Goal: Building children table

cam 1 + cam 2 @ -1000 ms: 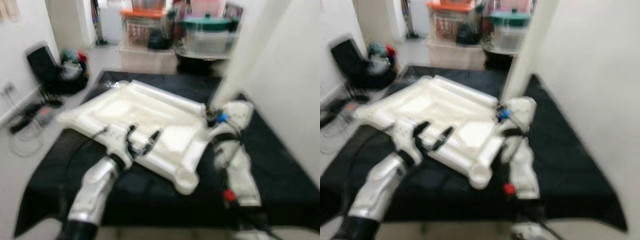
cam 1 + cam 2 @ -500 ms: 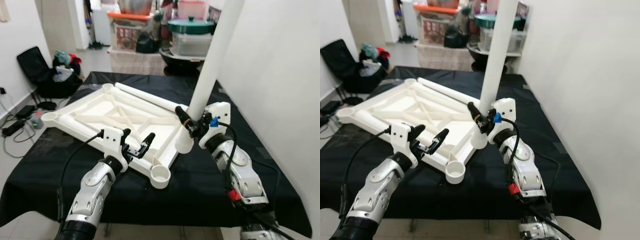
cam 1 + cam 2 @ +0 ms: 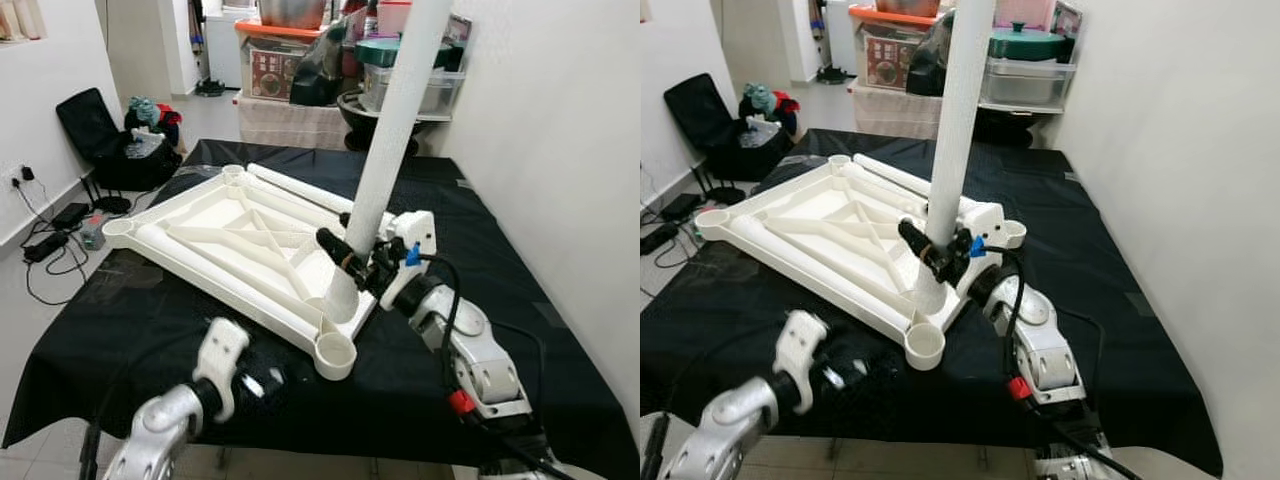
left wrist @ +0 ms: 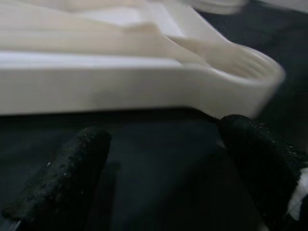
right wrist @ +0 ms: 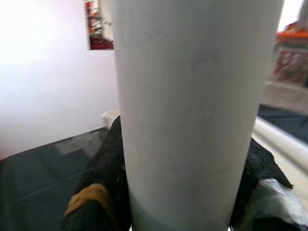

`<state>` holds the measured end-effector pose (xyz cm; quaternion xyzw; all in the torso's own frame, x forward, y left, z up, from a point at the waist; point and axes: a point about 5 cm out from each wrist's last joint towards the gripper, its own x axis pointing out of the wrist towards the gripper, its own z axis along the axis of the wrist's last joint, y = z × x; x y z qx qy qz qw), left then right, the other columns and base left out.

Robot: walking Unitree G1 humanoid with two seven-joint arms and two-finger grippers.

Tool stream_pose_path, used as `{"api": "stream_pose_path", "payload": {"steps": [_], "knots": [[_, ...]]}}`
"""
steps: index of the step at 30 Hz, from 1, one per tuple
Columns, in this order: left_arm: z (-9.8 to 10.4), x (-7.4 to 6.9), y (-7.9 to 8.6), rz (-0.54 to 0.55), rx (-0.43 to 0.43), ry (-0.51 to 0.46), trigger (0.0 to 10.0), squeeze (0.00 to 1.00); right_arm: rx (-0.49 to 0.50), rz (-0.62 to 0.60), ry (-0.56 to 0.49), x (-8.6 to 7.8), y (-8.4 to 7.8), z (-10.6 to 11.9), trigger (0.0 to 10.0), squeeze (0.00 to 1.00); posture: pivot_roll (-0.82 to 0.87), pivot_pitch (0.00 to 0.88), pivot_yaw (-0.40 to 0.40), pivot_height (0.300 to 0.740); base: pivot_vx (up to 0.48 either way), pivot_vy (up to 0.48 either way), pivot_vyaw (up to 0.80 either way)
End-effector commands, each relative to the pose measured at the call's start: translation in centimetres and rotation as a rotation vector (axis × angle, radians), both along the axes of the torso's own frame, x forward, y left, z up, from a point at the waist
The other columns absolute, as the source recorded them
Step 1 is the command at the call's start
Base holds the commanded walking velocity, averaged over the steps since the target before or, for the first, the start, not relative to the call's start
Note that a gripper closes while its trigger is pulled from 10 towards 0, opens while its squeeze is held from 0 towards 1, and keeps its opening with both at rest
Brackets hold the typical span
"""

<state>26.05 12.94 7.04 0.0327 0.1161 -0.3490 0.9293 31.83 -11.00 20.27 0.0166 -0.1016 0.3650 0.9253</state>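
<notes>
The white children's table top (image 3: 215, 225) lies upside down on the black-covered table (image 3: 120, 300), with round leg sockets at its corners. My right gripper (image 3: 350, 262) is shut on a long white leg tube (image 3: 395, 120) near its lower end. The tube stands nearly upright and leans a little; its foot is over the frame, just behind the near corner socket (image 3: 335, 355). In the right wrist view both black fingers (image 5: 103, 168) press the tube (image 5: 192, 96). My left gripper (image 4: 163, 132) is open and low on the black cloth in front of that socket (image 4: 240, 67), holding nothing.
A second white leg tube (image 3: 300, 190) lies along the far side of the table top. Storage boxes and a pot (image 3: 300, 70) stand behind the table. An open black suitcase (image 3: 95, 130) and cables on the floor are at the left. A white wall (image 3: 560, 150) runs close on the right.
My left arm has dropped back from the frame's near edge to the cloth by the table's front. The right gripper has kept its hold on the leg. The camera has shifted.
</notes>
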Motion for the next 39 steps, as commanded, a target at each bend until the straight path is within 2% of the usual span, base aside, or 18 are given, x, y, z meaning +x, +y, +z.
{"api": "stream_pose_path", "payload": {"steps": [1, 8, 19, 27, 39], "knots": [[-0.1, -0.3, -0.3, -0.045, 0.026, 0.006, 10.0, 0.0, 0.003, 0.034, 0.007, -0.3, 0.1, 0.1, 0.0, 0.0, 0.06, 0.0, -0.089, 0.74, 0.0, 0.0, 0.0], [-0.4, -0.5, -0.5, -0.092, 0.054, 0.017, 10.0, 0.0, -0.002, 0.061, 0.041, -0.7, -0.4, -0.5, 0.0, 0.0, 0.06, 0.0, -0.086, 0.74, 0.0, 0.0, 0.0], [-0.6, -0.8, -0.6, -0.124, 0.059, 0.031, 10.0, 0.0, -0.016, 0.014, 0.071, -1.0, -2.3, -1.3, 0.0, 0.0, 0.05, 0.0, -0.077, 0.74, 0.0, 0.0, 0.0], [-0.6, -0.7, -0.3, -0.129, 0.057, 0.038, 10.0, 0.0, 0.009, 0.06, 0.11, -1.5, -1.5, -2.9, 0.0, 0.0, 0.07, 0.0, -0.075, 0.74, 0.0, 0.0, 0.0], [-0.6, -0.9, 0.3, -0.117, 0.059, 0.041, 10.0, 0.0, -0.008, 0.103, 0.126, -1.7, -0.2, -3.9, 0.0, 0.0, 0.08, 0.0, -0.083, 0.74, 0.0, 0.0, 0.0]]}}
